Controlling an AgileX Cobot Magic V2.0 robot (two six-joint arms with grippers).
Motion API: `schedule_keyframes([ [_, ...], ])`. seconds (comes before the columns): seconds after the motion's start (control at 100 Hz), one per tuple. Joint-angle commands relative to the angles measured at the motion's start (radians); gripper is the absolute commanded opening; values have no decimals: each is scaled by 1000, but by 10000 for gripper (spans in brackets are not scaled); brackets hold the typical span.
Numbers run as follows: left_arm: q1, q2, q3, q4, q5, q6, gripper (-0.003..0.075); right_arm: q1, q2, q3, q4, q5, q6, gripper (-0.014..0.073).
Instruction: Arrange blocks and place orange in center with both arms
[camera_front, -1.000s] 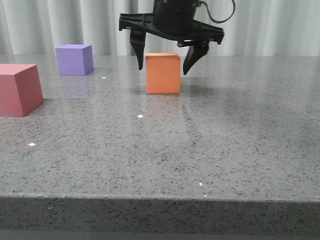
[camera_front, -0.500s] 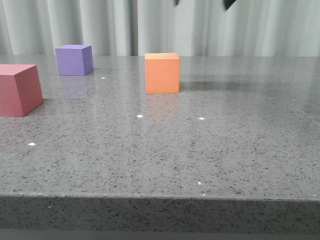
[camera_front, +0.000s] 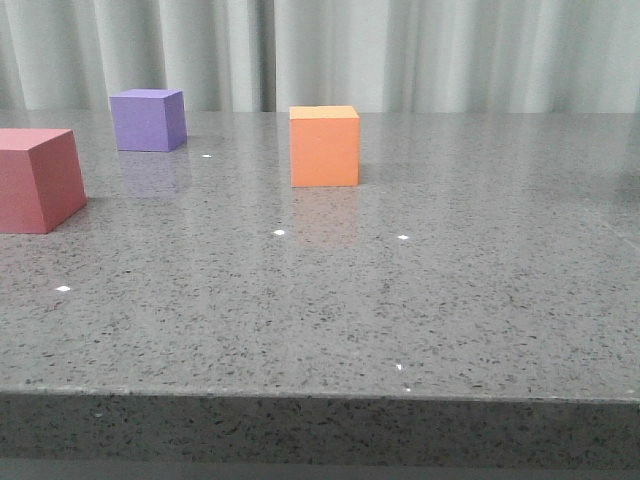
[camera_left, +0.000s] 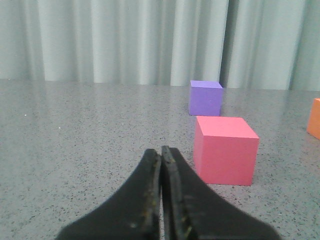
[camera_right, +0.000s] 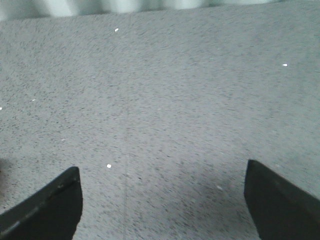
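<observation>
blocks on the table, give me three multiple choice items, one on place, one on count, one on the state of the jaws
1. In the front view, which block sits farthest left?
A. the orange cube
B. the purple cube
C. the reddish-pink cube

2. How many blocks stand on the table?
A. two
B. three
C. four

3. How do the jaws of the two grippers stand?
A. left shut, right open
B. left open, right shut
C. both shut on a block

Answers:
1. C, the reddish-pink cube is cut by the left edge, left of the purple cube and the orange cube.
2. B, the front view shows just these three on the grey table.
3. A, the left gripper has its jaws pressed together with nothing between, while the right gripper has them wide apart over bare table.
</observation>
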Motion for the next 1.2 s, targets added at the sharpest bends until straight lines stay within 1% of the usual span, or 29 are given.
schedule_keyframes([
  [0.0,-1,-31,43,0,-73,-1,-20,-29,-126,93,-23,-155,-16,647],
  [0.13,-1,-31,43,0,-73,-1,-20,-35,-281,286,-38,-273,-16,647],
  [0.31,-1,-31,43,0,-73,-1,-20,-35,-471,550,-129,-490,-16,647],
  [0.38,-1,-31,43,0,-73,-1,-20,-35,-545,640,-154,-549,-16,647],
  [0.48,-1,-31,43,0,-73,-1,-20,-35,-643,744,-158,-595,-16,647],
  [0.56,-1,-31,43,0,-73,-1,-20,-35,-699,792,-158,-628,-16,647],
  [0.65,-1,-31,43,0,-73,-1,-20,-35,-736,815,-158,-635,-16,647],
  [0.79,-1,-31,43,0,-73,-1,-20,-35,-743,821,-158,-635,-16,643],
  [0.84,-1,-31,43,0,-73,-1,-20,-35,-743,821,-159,-635,-16,626],
  [0.88,-1,-31,43,0,-73,-1,-20,-35,-743,821,-159,-635,-16,588],
  [0.93,-1,-31,43,0,-73,-1,-20,-35,-743,821,-159,-635,-16,519],
  [0.98,-1,-31,43,0,-73,-1,-20,-35,-743,821,-159,-635,-16,424],
  [1.1,-1,-31,43,0,-73,-1,-20,-35,-743,821,-159,-635,-16,139],
  [1.12,-1,-31,43,0,-73,-1,-20,-35,-743,821,-159,-635,-16,110],
  [1.17,-1,-31,43,0,-73,-1,-20,-35,-743,821,-159,-635,-16,1],
  [1.19,-1,-31,43,0,-73,-1,-20,-35,-743,821,-159,-635,-16,-22],
])
